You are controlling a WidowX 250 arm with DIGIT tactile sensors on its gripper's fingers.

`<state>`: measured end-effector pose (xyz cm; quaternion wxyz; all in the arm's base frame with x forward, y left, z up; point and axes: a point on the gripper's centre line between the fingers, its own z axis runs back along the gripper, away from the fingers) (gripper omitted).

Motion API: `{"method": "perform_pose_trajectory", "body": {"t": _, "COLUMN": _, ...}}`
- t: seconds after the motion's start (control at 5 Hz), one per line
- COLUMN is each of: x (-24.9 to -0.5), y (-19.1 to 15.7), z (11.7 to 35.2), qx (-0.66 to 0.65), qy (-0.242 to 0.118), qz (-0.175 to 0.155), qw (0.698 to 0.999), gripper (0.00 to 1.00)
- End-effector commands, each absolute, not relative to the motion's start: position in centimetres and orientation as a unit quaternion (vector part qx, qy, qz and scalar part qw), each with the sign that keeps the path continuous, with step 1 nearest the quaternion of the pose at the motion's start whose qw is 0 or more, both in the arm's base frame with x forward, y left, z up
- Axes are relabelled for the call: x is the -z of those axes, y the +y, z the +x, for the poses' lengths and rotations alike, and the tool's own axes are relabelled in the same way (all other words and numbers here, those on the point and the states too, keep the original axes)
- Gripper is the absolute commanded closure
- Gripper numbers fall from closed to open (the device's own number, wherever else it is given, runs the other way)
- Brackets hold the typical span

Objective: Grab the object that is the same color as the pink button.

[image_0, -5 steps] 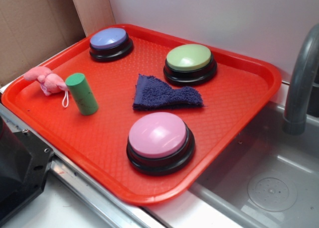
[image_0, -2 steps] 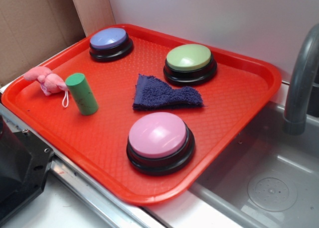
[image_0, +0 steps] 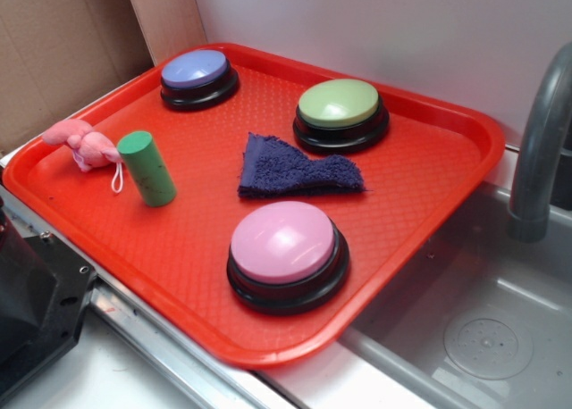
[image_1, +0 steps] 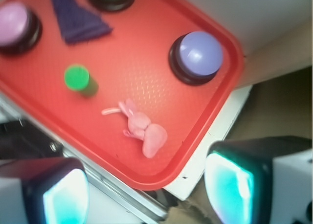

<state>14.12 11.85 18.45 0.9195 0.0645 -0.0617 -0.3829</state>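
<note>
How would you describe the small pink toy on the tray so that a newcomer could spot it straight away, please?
Start at the red tray beside the sink and go to its corner near the cardboard, away from the faucet. There, next to the upright green cylinder, lies the pink plush toy. It is soft and lumpy with a thin white string loop, unlike the hard pink button with its smooth dome on a black base.

You have even, fairly bright light in the exterior view, with soft shadows close under the pink button (image_0: 284, 242) and the green cylinder (image_0: 147, 167); broad pale sheen sits on the button domes. Focus there is decent, a little soft overall. Your wrist view is blurrier and washed out toward the upper right of the frame, a glare spot shines on the purple button (image_1: 197, 54), and the gripper's fingers (image_1: 230, 187) at the bottom edge are out of focus.
</note>
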Motion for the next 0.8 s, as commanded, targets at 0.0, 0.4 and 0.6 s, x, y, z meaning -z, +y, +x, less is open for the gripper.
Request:
{"method": "perform_pose_trajectory", "body": {"t": 0.0, "x": -13.9, "y": 12.6, "z": 16.6, "qx": 0.431, "qy": -0.012, "qz": 0.164, "qw": 0.887, "gripper": 0.00}}
{"method": "perform_pose_trajectory", "body": {"t": 0.4, "x": -9.0, "y": 13.1, "z": 18.9, "qx": 0.439, "qy": 0.047, "qz": 0.182, "qw": 0.879, "gripper": 0.00}}
{"method": "perform_pose_trajectory", "body": {"t": 0.6, "x": -8.1, "y": 13.5, "z": 17.8, "qx": 0.473, "qy": 0.089, "qz": 0.169, "qw": 0.860, "gripper": 0.00}}
